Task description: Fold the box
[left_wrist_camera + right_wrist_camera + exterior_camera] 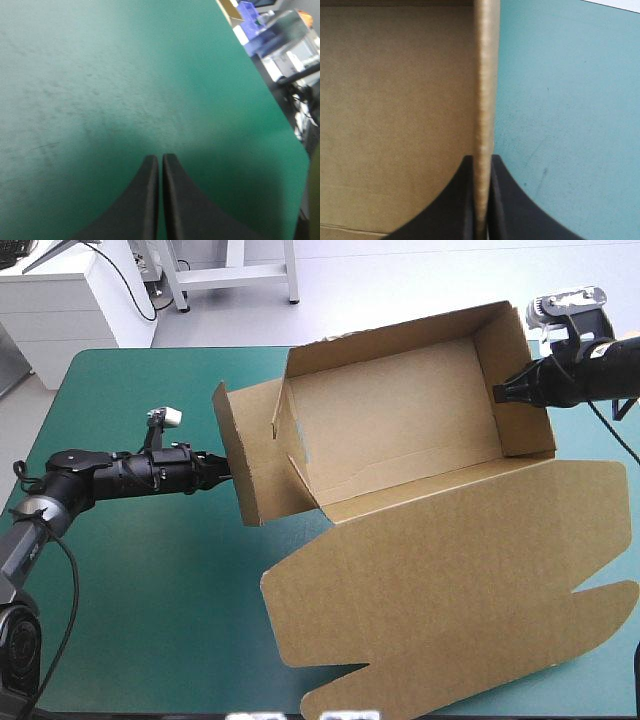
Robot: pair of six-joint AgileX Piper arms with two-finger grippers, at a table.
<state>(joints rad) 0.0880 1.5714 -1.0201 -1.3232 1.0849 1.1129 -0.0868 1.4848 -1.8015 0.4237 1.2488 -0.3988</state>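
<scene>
The brown box [400, 430] stands as an open tray at the middle right of the table, tilted, its walls raised. Its big lid [450, 590] lies flat toward the front edge. My right gripper [500, 392] is shut on the tray's right wall; in the right wrist view that wall's edge [485, 75] runs up from between the fingers of the gripper [482, 159], with the box's inside [395, 100] on one side. My left gripper [222, 477] is shut, its tip at the outer face of the loose left flap [245, 465]. In its own view the left gripper [160, 157] holds nothing.
Bare teal-green cover [150, 590] spreads left and front left of the box, under the left arm. The lid's cut flaps reach close to the table's front edge [340, 705] and right edge. The left wrist view shows bare cover [125, 75] up to a table edge.
</scene>
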